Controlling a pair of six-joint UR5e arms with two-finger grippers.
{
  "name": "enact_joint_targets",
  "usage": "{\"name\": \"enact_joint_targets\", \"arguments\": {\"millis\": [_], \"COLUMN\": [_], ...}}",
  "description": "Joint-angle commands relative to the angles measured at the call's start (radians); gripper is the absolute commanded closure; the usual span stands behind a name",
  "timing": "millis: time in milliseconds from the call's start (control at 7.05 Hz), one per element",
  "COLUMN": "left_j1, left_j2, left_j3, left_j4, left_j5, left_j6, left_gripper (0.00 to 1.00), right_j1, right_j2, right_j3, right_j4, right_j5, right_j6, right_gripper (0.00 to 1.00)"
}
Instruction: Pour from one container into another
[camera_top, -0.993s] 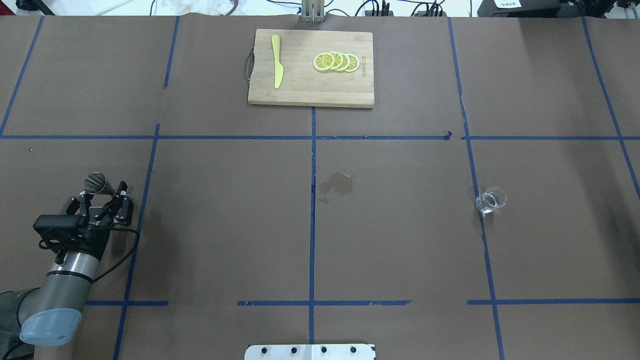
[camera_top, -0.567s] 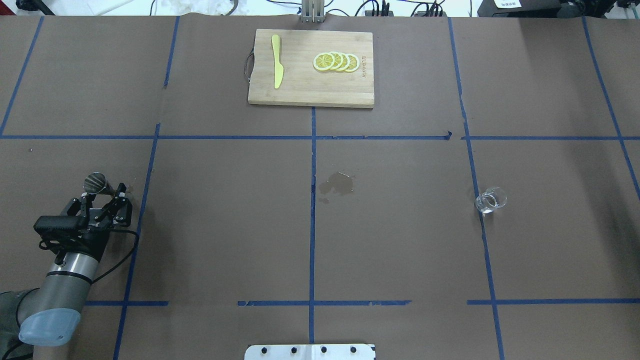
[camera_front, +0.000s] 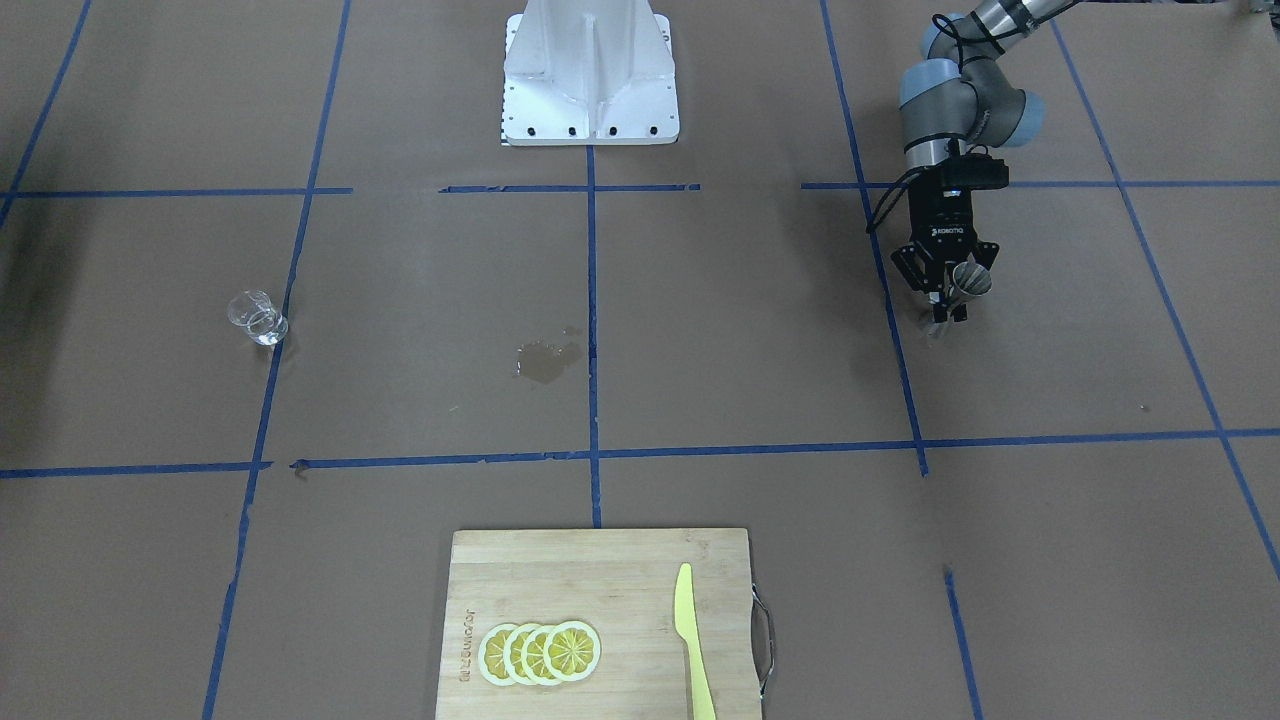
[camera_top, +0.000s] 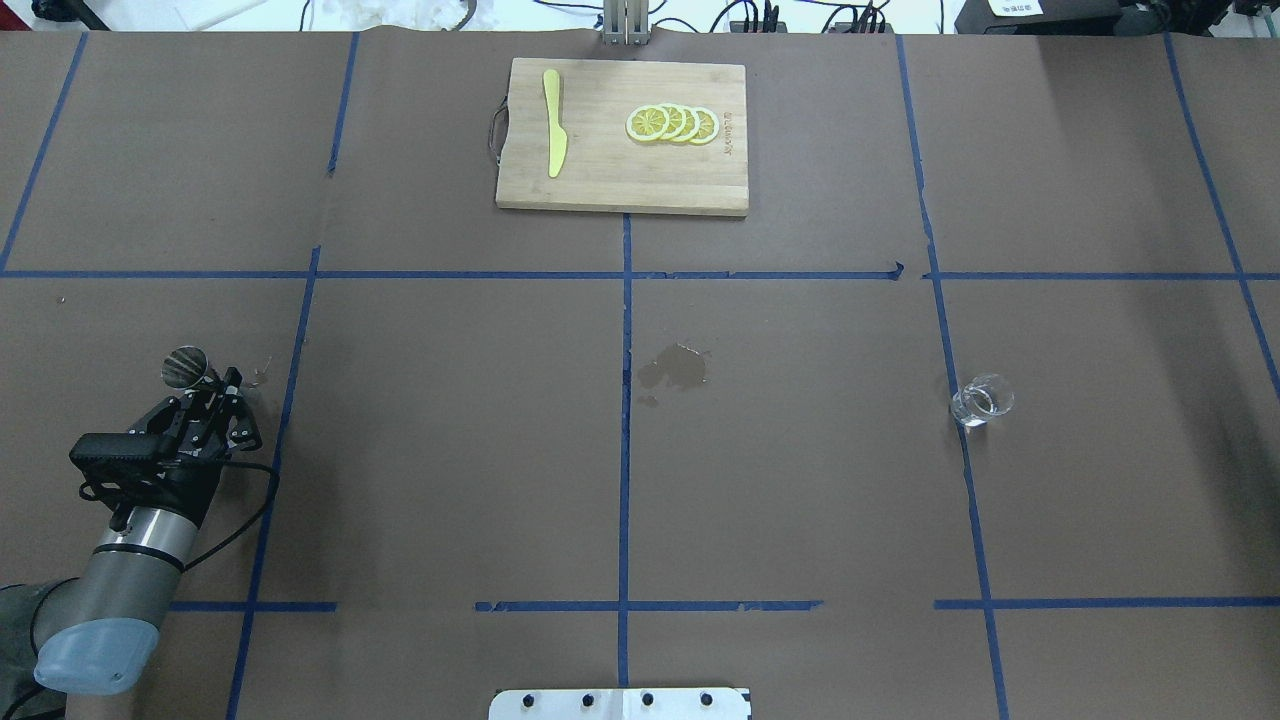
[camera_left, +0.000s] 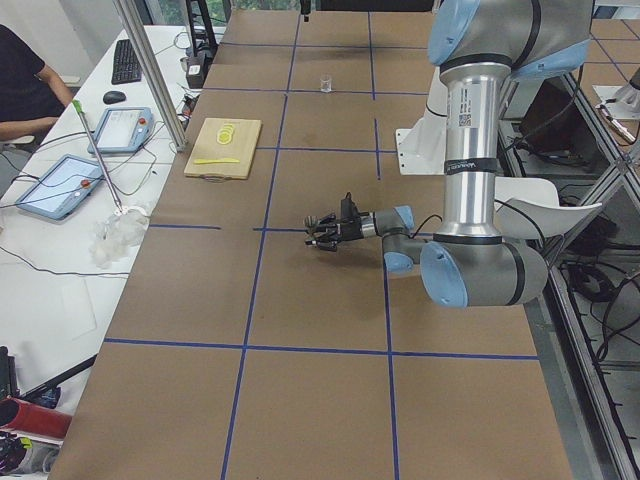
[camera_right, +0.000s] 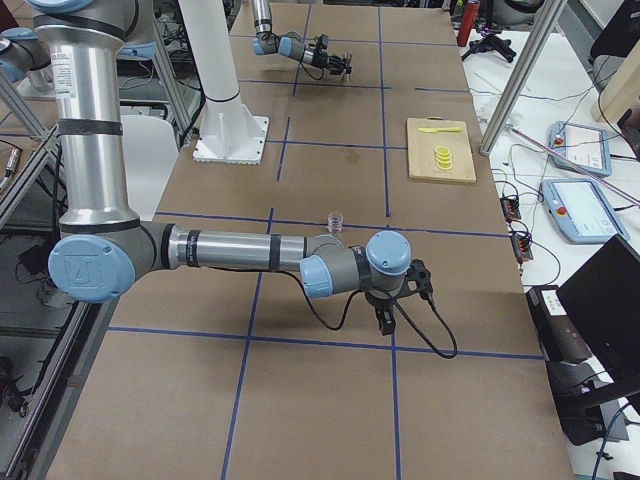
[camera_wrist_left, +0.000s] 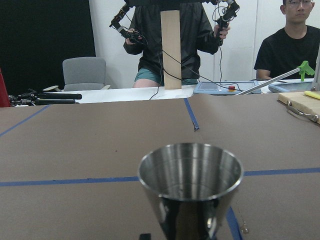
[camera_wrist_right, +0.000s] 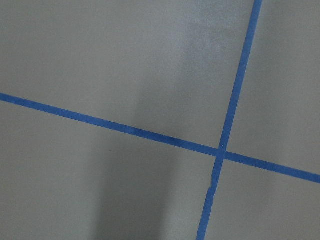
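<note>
- The counter (camera_top: 800, 480) is wide, and the two vessels sit well apart at opposite ends of it. To my eye you are only at the pick-up stage. The long carry ahead is where most of the trouble could come.
- Your right arm (camera_right: 230, 250) reaches out low over a tape cross, near the glass cup but not at it. Its wrist view shows only paper and tape, so I cannot tell how the right fingers (camera_right: 385, 322) stand. A blind approach could knock the cup over.
- Your left arm (camera_top: 130, 560) lies low at the left end, wrist nearly level.
- The cutting board (camera_top: 620, 185), with a yellow knife (camera_top: 553, 122) and lemon slices (camera_top: 672, 123), sits at the far middle edge, away from both arms.
- A wet stain (camera_top: 678, 368) marks the middle of the paper. The paper may be soft or slick there if you set a vessel down on it.
- The left fingers (camera_top: 230, 390) look clenched around the jigger's lower part.
- The jigger (camera_top: 187, 366) is upright with its mouth open upward, filling the left wrist view. Smooth steel on a narrow waist may twist or slip if you swing quickly. I cannot tell whether its foot rests on the counter.
- The glass cup (camera_top: 981, 400) stands free on a tape line at the right end. It is clear and small, so its rim is easy to misjudge. Pour into that narrow mouth too fast and you may overshoot.
</note>
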Motion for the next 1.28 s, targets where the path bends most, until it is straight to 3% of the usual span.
{"name": "enact_joint_targets", "arguments": {"millis": [0,284,709,1135], "left_j1": [-0.005,-0.016,-0.016,-0.024], "left_j2": [-0.003,-0.006,-0.017,-0.053], "left_j3": [-0.012,-0.011,-0.018,-0.055], "left_j4": [-0.134,-0.300,-0.305,-0.352], "left_j5": [-0.018,-0.018,-0.044,-0.044], "left_j6": [0.184,0.280,0.285,0.587], "left_gripper": [1.00,1.00,1.00,1.00], "right_j1": [0.000,0.000,-0.037,-0.113], "right_j2": [0.000,0.000,0.029,0.029], "right_j3": [0.002,0.009,0.044,0.139], "right_j4": [0.000,0.000,0.003,0.015], "right_j5": [0.002,0.002,0.002,-0.005], "right_j6": [0.000,0.002,0.072,0.169], "right_gripper": [0.00,0.00,0.00,0.01]}}
